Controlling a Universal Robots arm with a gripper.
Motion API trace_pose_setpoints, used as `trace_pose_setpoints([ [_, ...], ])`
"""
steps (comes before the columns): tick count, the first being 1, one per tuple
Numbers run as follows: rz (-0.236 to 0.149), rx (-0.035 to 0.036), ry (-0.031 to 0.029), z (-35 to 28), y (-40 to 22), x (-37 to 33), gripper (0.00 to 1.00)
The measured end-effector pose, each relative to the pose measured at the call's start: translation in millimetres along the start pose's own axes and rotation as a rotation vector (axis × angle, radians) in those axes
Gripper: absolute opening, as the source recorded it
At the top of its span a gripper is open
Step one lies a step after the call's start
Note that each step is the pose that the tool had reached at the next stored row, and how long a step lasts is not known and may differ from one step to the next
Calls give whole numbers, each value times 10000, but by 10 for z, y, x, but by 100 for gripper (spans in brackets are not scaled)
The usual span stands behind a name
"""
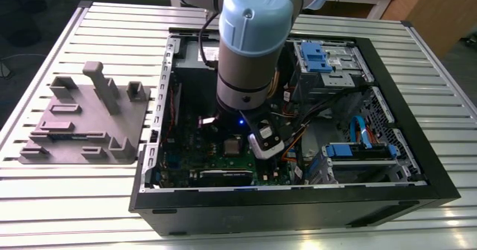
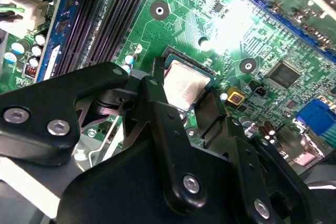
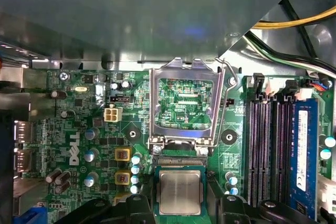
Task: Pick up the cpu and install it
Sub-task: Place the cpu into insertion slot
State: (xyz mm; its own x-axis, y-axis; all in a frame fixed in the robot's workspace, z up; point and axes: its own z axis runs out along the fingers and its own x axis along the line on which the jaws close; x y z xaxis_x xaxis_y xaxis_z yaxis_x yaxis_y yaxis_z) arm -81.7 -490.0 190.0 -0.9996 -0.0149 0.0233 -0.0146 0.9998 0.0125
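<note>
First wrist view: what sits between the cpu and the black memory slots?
Small blue-topped capacitors stand between the cpu and the memory slots; that shows in the first wrist view.

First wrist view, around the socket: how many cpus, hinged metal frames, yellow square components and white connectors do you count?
cpu: 1
hinged metal frame: 1
yellow square components: 3
white connector: 1
Total: 6

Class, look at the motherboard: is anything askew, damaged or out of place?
Nothing looks damaged. The cpu sits square over its socket; the silver bracket beside it is flipped open, not closed over it.
</note>
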Motion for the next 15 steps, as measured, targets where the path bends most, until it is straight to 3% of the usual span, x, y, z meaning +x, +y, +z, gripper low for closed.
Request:
trace_pose_setpoints([
  [12,5,-1,0,31,0,-1,47],
  [15,5,-1,-2,32,0,-1,55],
])
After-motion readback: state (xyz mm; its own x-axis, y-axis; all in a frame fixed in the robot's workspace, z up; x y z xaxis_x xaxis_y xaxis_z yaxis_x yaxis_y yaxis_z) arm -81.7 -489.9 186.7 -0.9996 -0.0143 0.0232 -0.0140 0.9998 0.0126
